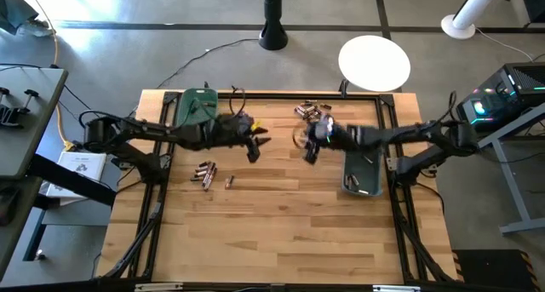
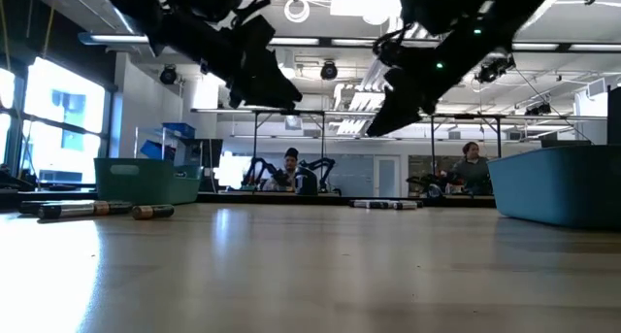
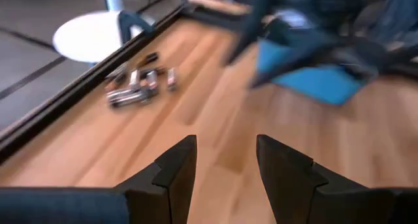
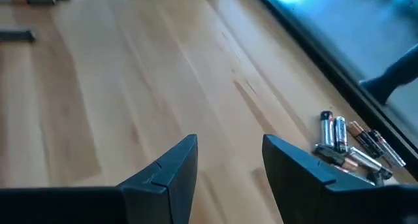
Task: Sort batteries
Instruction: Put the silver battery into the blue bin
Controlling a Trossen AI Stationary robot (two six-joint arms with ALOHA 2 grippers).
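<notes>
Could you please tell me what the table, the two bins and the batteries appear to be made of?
Table: wood, pale planks with visible grain and seams, lightly glossy.
Green bin and blue bin: probably plastic, with uniform colour and smooth moulded walls.
Batteries: likely metal cans, with shiny silver and copper highlights and dark bands that may be printed wrap. A second group is too small to judge.

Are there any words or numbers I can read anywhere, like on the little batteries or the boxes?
None can be read.
Batteries: any print is too small and blurred.
Green bin and blue bin: no lettering shows.
White paper beside the table: a dark mark, too small to read.
</notes>
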